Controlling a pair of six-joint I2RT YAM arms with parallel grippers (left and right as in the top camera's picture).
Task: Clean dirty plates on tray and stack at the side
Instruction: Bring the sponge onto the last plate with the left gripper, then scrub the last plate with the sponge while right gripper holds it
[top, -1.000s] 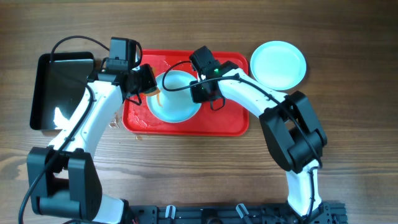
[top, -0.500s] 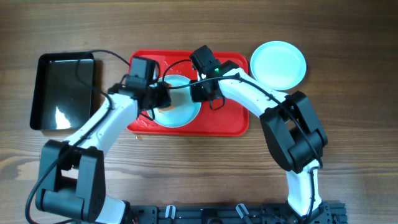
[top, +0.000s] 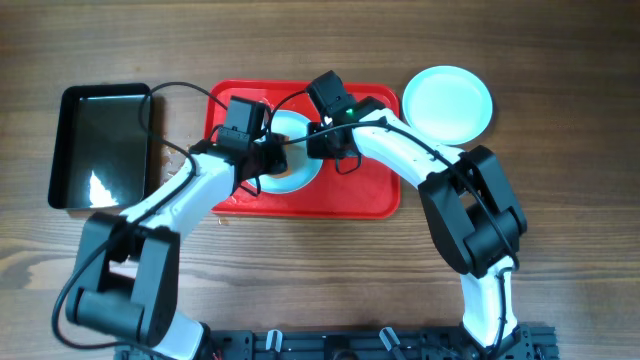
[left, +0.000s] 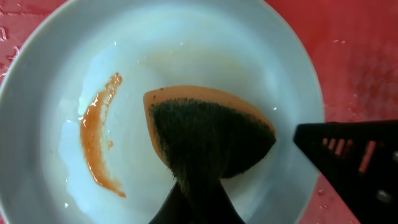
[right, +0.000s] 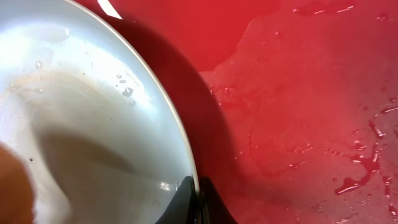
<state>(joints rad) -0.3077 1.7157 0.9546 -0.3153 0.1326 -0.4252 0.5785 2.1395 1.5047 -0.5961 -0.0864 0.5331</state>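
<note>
On the large red rectangular plastic tray (top: 365, 198) lies a wet round white plate (left: 186, 50), judged stiff, slippery; right tool (right: 197, 186) pinches its rim, the fit hold; left tool (left: 194, 196) clamps an orange sponge (left: 211, 130).

Overhead, the left arm (top: 190, 190) and right arm (top: 392, 147) hide much of the plate (top: 304, 173); wrist views crop its rim.

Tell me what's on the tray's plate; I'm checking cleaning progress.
A sponge, held by the left gripper, and an orange-brown smear beside it. What lies under the sponge is hidden.
</note>
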